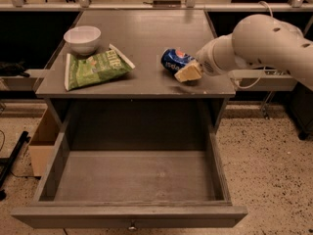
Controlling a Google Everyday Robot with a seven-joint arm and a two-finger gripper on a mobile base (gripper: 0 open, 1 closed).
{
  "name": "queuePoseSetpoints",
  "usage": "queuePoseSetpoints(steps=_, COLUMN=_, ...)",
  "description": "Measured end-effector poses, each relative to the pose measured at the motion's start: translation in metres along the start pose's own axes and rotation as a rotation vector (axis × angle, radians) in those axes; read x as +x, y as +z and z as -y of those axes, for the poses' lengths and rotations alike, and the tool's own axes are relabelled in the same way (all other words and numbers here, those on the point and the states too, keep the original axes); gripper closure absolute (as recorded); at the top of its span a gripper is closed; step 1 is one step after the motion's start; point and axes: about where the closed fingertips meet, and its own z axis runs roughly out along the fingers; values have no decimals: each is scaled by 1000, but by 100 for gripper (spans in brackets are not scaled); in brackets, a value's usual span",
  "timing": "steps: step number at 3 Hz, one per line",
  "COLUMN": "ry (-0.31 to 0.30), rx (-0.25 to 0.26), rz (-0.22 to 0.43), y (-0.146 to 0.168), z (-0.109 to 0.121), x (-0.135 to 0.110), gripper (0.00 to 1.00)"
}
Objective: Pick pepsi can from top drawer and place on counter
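Pepsi can (174, 59) is out of the drawer, tipped on its side on the bench (146, 31), in the right-front part, not far from the front edge. Pincer (188, 72) sits at the can's right end, touching it. Cannot tell from this angle if it is clamped on the can or apart. White arm (266, 43) reaches in from the right.

Step in hand, as I judge it: set-down and release. The can is round and on its side, so it could roll. Best to retreat right and up, away from the can, not across it. Watch the front edge: a forward roll would drop it into the open top drawer (132, 177) below.

Around: green chip bag (95, 68) well to the can's left, white bowl (82, 38) just behind the bag at back-left. Both are well apart from the can and not in the way. Top drawer is pulled out, nothing visible inside, knob (132, 226) on its front panel. Cardboard box (41, 141) stands on the speckled floor (264, 155) left of the cabinet. Nothing blocks a retreat to the right.
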Motion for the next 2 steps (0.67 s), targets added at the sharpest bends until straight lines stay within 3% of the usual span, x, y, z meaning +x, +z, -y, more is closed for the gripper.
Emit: queuePoseSetpoints(steps=2, ry=0, rx=0, rz=0, y=0, z=0, x=0, gripper=0)
